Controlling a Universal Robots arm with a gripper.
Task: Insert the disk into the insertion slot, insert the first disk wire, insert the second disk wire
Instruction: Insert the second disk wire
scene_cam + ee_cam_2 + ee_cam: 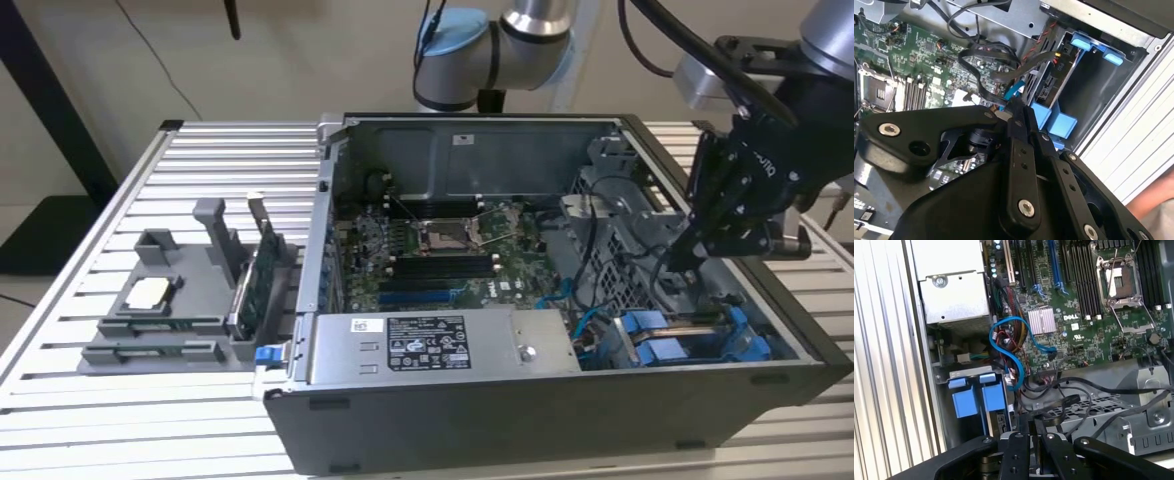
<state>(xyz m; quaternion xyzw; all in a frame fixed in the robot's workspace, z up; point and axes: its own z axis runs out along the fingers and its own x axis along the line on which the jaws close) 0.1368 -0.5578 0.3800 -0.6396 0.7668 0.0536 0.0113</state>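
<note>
Black cables [1074, 405] and a blue cable [1009, 347] crowd the insertion slot [694, 335]. Gripper [687, 262] sits above it, fingers pinched together; grasp unclear. Disk orientation unreadable.

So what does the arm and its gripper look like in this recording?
The arm has silver tubes with pale blue joint caps and black cables alongside. The gripper is matt black, built from flat linkage bars with silver screws, with faint pale lettering on its side.

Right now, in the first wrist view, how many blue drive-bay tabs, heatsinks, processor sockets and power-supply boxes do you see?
Bright blue plastic tabs at the drive bay: 4
Silver finned metal heatsink: 1
Square metal-framed processor socket: 1
Pale grey metal power-supply box: 1
Total: 7
</note>
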